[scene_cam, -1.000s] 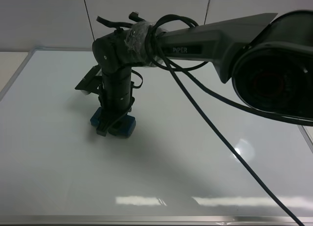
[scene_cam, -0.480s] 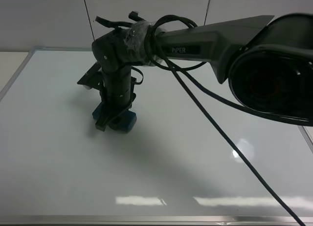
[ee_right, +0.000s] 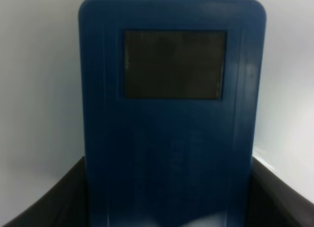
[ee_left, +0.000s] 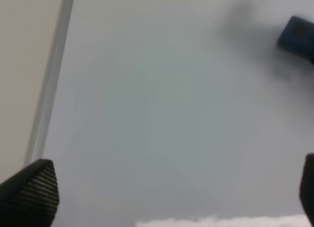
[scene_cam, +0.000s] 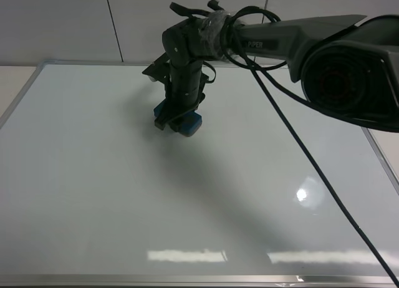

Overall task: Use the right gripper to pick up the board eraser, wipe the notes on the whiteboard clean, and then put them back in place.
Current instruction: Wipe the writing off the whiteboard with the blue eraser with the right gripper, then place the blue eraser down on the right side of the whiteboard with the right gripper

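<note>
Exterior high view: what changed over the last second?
The black two-fingered right gripper, shut on the small teal-blue rectangular board eraser, carried it across the large glossy white whiteboard, toward the far edge and to the right in this view. The grip on the eraser stayed the same, and the eraser still appears to sit on the board surface.

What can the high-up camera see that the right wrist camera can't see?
Only the high camera shows the long black arm with its cables, the whole whiteboard out to its silver frame, and the wall behind. Only the right wrist camera shows, very close up, the dark square patch on top of the block, with the fingers hugging both of its sides. Both show the blue board eraser held in those fingers, with white board around it.
</note>
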Robot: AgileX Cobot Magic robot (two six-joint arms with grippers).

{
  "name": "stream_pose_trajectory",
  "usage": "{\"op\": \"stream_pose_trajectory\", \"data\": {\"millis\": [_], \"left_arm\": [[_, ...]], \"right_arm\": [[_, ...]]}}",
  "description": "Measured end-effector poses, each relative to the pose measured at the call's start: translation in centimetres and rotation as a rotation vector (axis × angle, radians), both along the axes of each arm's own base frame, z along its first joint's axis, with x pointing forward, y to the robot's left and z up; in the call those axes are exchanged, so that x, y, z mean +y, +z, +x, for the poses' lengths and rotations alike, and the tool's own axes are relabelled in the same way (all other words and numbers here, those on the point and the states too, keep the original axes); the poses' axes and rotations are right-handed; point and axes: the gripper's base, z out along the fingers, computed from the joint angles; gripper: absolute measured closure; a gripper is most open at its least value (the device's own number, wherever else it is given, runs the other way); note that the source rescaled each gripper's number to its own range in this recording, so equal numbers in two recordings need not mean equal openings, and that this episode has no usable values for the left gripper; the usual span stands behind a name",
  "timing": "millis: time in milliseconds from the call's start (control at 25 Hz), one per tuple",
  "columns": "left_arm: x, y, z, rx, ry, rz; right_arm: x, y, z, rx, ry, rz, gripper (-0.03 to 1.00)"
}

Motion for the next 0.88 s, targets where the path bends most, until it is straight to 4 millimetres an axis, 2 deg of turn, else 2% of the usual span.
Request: {"op": "stream_pose_trajectory", "data": {"millis": [240, 360, 640, 720, 880], "left_arm": [[0.0, 0.0, 0.0, 0.0, 0.0, 0.0], [0.0, 0.0, 0.0, 0.0, 0.0, 0.0], [0.0, 0.0, 0.0, 0.0, 0.0, 0.0], [0.0, 0.0, 0.0, 0.0, 0.0, 0.0], [0.0, 0.0, 0.0, 0.0, 0.0, 0.0]], "right_arm": [[-0.8, 0.7, 0.3, -0.005, -0.012, -0.033, 0.91], [-1.2, 1.8, -0.1, 0.015, -0.034, -0.052, 0.91], [-1.7, 10.2, -1.9, -0.018, -0.213, 0.079, 0.91], [-2.1, 11.9, -2.7, 0.003, -0.299, 0.101, 0.91], [-2.8, 14.0, -3.5, 0.022, -0.431, 0.131, 0.91]]}}
